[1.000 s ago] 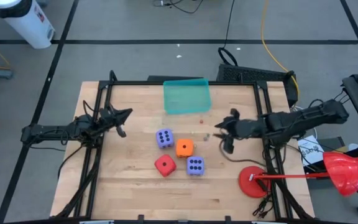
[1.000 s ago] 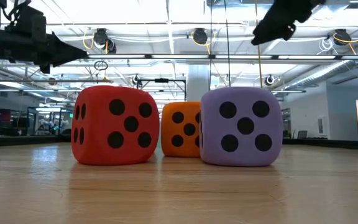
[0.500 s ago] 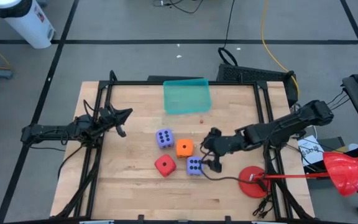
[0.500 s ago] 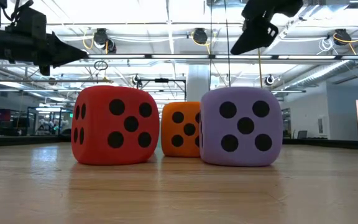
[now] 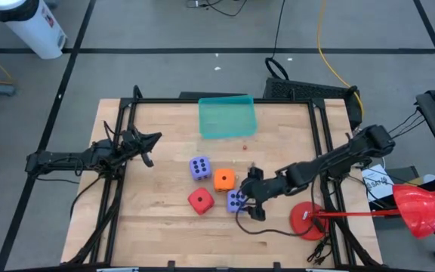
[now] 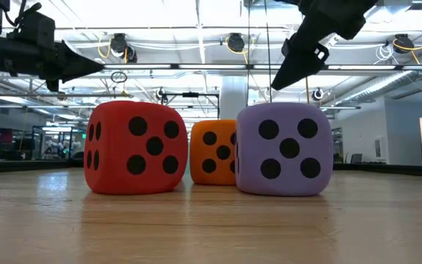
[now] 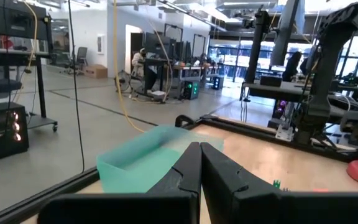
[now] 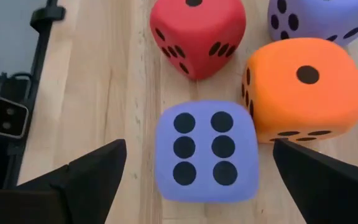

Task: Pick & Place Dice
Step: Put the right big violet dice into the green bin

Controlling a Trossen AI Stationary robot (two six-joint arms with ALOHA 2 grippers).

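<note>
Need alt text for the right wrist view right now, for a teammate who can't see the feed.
The right gripper hangs with its jaws open on either side of a purple die showing six pips on top, on the wooden table. Past it sit an orange die, a red die and the edge of a second purple die.

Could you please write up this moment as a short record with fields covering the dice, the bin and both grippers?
surface: wooden table
dice: four, clustered mid-table
purple die near right gripper: six pips up, beside the orange die
orange die: one pip up
red die: on the table, not held
second purple die: six pips up, nearer the bin
teal bin: at the far edge, no dice in it
right gripper: fingers open, straddling the purple die from above, not gripping
left gripper: shut, holding nothing, at the table's left side
</note>
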